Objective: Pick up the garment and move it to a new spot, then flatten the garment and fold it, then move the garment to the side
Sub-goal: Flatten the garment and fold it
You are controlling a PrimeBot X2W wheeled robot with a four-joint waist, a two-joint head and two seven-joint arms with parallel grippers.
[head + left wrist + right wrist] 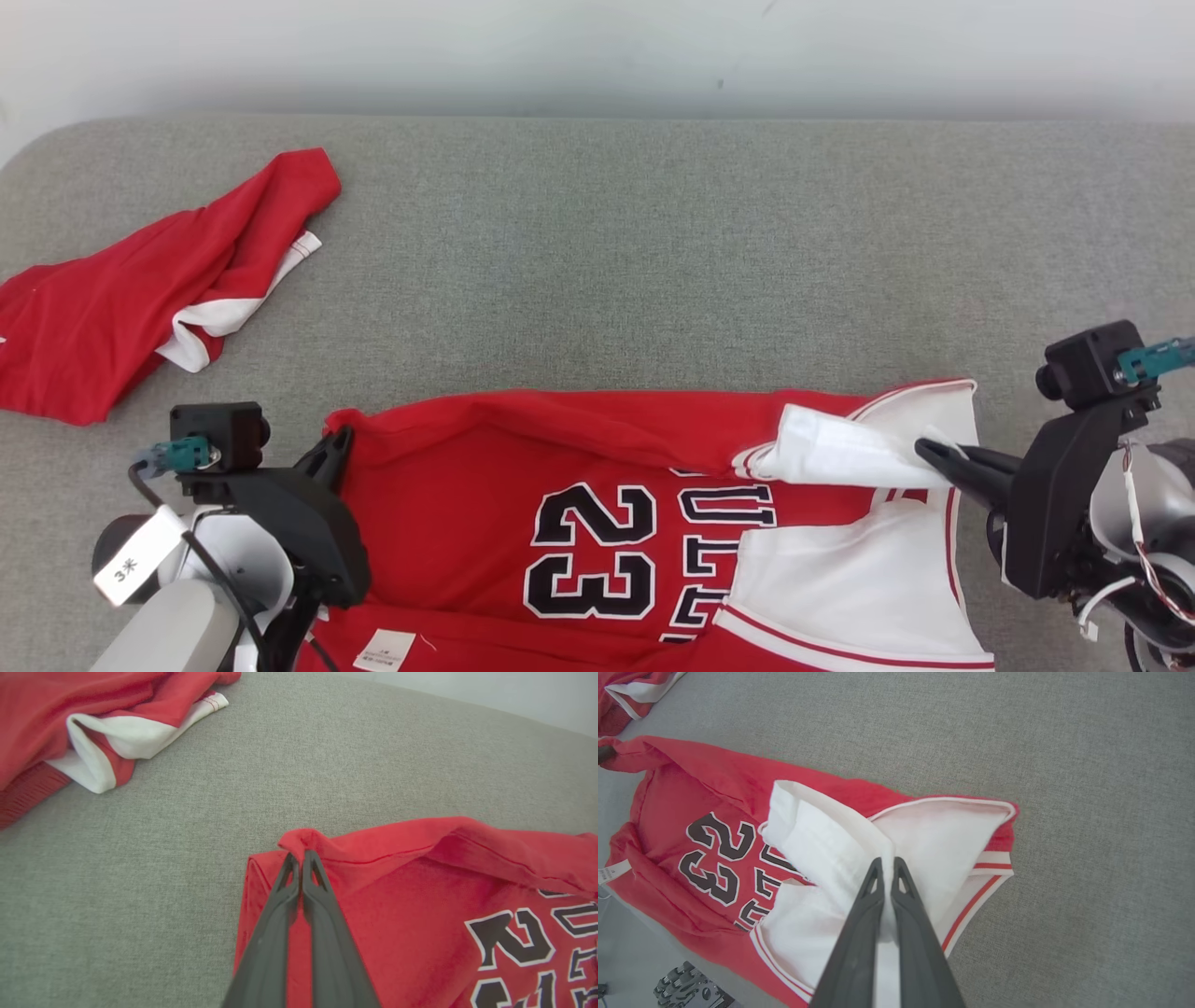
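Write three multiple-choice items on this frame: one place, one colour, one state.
1. Where does the loose red garment lie in the head view? A. far left B. far right C. under the jersey
2. What colour cloth does the right gripper pinch? A. white B. black C. grey
3. The left gripper is: A. open B. shut on the jersey's red corner C. shut on nothing
1 A, it lies at the left edge; 2 A, a white fold sits between its fingers; 3 B, red cloth bunches at its closed tips.

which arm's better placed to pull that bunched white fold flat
Right, likely: the right gripper is shut on the white fold of the jersey; the left gripper pinches its far red corner.
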